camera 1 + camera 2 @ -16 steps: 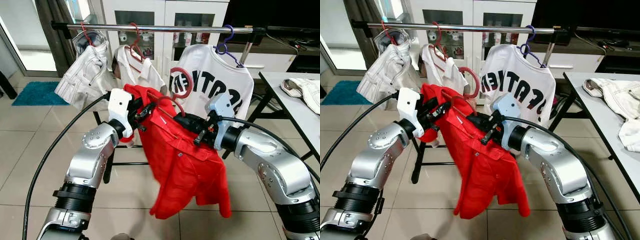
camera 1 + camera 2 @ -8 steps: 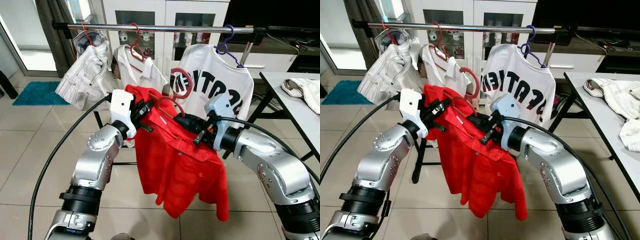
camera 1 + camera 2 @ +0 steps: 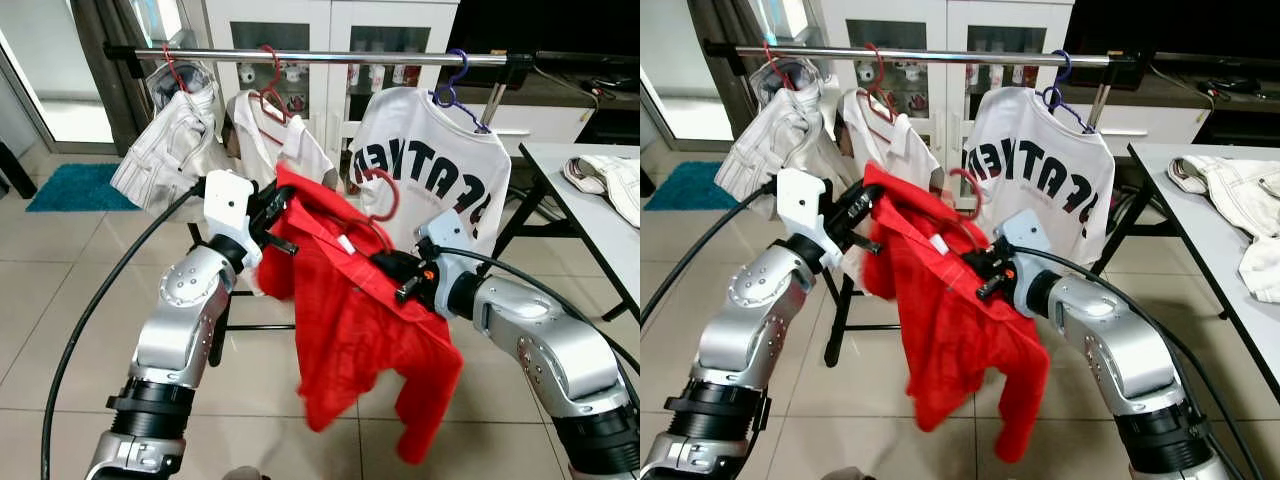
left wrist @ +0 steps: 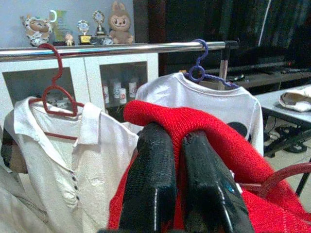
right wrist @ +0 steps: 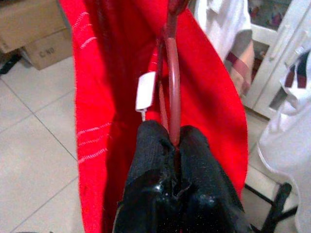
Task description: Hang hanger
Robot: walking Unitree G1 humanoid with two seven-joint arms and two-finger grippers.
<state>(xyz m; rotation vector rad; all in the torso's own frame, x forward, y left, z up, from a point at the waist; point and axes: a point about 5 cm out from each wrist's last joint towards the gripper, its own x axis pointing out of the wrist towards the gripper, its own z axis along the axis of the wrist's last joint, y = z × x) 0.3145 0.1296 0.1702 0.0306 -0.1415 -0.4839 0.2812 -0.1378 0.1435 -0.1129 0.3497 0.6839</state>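
A red shirt [image 3: 360,320] hangs on a dark red hanger whose hook [image 3: 385,192] stands up below the steel rail [image 3: 330,57]. My left gripper [image 3: 283,206] is shut on the shirt's raised left shoulder; in the left wrist view its fingers [image 4: 150,160] pinch the red fabric [image 4: 194,121]. Lower and to the right, my right gripper [image 3: 388,266] is shut on the hanger, and the right wrist view shows the hanger's wire [image 5: 173,97] running out from between the fingers [image 5: 148,145]. The shirt slopes down from left to right, clear of the rail.
The rail carries a white jacket [image 3: 170,140], a white polo shirt [image 3: 285,140] on a red hanger, and a lettered white T-shirt [image 3: 430,165] on a purple hanger. A table [image 3: 590,225] with white clothing [image 3: 605,180] stands at the right. A blue rug [image 3: 75,185] lies on the floor at the left.
My left gripper has lifted its shoulder of the shirt up and left while my right gripper dropped lower. The hanger now tilts, its hook has moved right, and the hem swings.
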